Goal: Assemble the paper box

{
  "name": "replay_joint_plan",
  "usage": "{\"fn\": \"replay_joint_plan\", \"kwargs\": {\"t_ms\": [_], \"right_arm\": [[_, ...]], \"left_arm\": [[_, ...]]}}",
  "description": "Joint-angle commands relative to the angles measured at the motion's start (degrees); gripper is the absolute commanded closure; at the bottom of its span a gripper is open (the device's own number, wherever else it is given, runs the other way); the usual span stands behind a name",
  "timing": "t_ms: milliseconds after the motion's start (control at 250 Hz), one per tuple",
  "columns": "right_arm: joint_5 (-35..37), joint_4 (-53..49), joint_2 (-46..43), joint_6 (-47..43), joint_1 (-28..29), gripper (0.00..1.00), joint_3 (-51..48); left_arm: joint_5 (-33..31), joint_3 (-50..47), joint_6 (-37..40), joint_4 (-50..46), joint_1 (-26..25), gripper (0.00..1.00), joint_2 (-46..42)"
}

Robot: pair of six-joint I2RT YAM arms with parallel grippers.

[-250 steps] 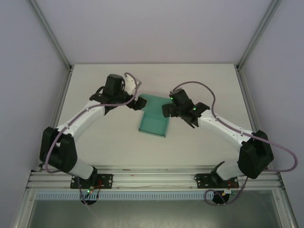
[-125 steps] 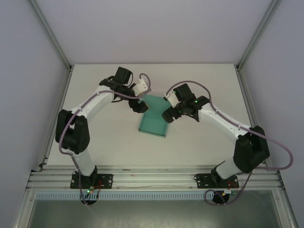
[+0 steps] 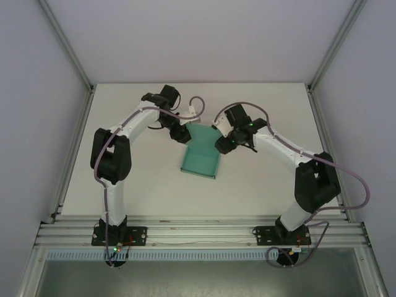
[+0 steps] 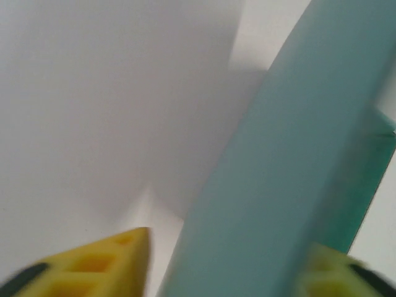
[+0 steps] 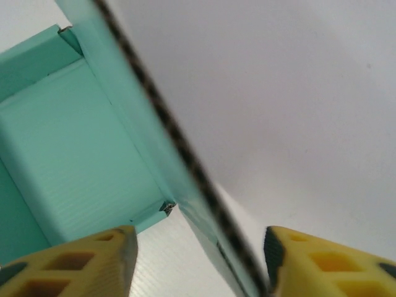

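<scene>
While the paper box [image 3: 199, 162] has kept its place mid-desk [image 3: 124, 179], a little toward the far edge, both arms have swung in on its far end.

- Left tool [image 3: 181, 133] is now at the far-left corner of the box and right tool [image 3: 223, 144] at the far-right. A second ago both were wider open and higher up.
- Left wrist view: a teal flap [image 4: 266, 185] stands between the yellow fingers [image 4: 117, 266] and fills nearly the whole gap. We cannot tell whether it is pinched.
- Right wrist view: the side wall [image 5: 133, 117] runs down to one finger, and the other finger [image 5: 80, 263] is clear of it. This tool has narrowed but is not yet clamped.

Our reading is that both side walls are being taken for folding. The box remains an open tray, so assembly is at an early stage.
</scene>
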Motion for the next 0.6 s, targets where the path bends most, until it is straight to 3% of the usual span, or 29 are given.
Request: {"fn": "replay_joint_plan", "kwargs": {"t_ms": [0, 16, 164, 412, 600], "right_arm": [[-0.06, -2.03, 1.26, 0.18, -0.44, 0.71, 2.23], [0.11, -2.2, 1.35, 0.27, -0.47, 0.74, 2.37], [0.17, -2.82, 1.45, 0.99, -0.49, 0.93, 2.98], [5.34, 0.36, 0.0, 12.43, -0.43, 1.0, 3.78], [7.66, 1.39, 0.48, 26.47, -0.47, 1.0, 5.03]], "left_arm": [[-0.67, 1.77, -0.47, -1.77, 0.24, 0.92, -0.69], [-0.86, 1.77, -0.81, -1.59, 0.26, 1.0, -0.8], [-2.97, 2.28, -5.22, -0.69, 0.16, 1.0, -1.11], [-10.11, -0.5, -16.17, 6.86, -0.72, 1.0, -4.41], [-21.43, -2.75, -30.34, 14.78, -3.09, 0.99, -5.91]]}}
